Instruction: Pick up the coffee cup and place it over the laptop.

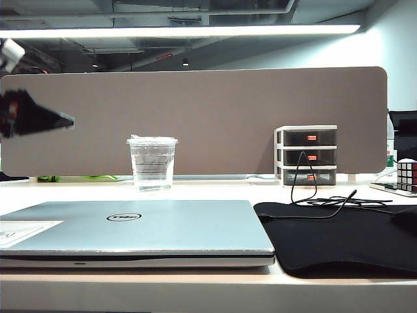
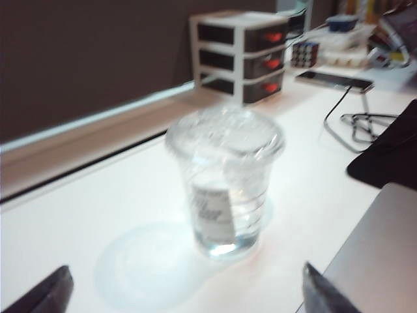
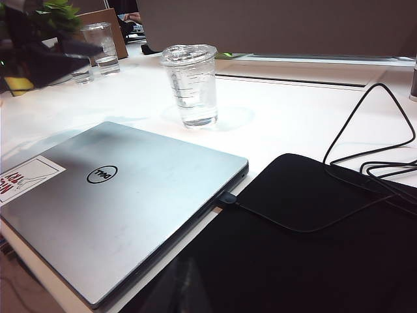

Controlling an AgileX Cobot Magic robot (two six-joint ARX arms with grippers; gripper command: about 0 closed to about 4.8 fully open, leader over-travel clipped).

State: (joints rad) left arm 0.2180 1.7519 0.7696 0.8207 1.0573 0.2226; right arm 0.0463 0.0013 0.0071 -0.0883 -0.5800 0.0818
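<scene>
The closed laptop (image 1: 137,228) lies along the counter's (image 1: 215,190) front edge, long side running left to right. Behind it, towards the back edge, the coffee cup (image 1: 152,163) stands upright, sealed top up. The left gripper (image 2: 186,293), wide open and empty, faces the cup; the reach is under way, and next it must straddle the cup and close gently. The right gripper is out of sight.

Coffee cup (image 1: 152,163): clear tapered plastic, crinkled film seal, printed lines, white label; upright on the counter behind the laptop, apart from it.
Laptop (image 1: 137,228): slim silver Dell, lid closed, flat, white corner sticker.
</scene>
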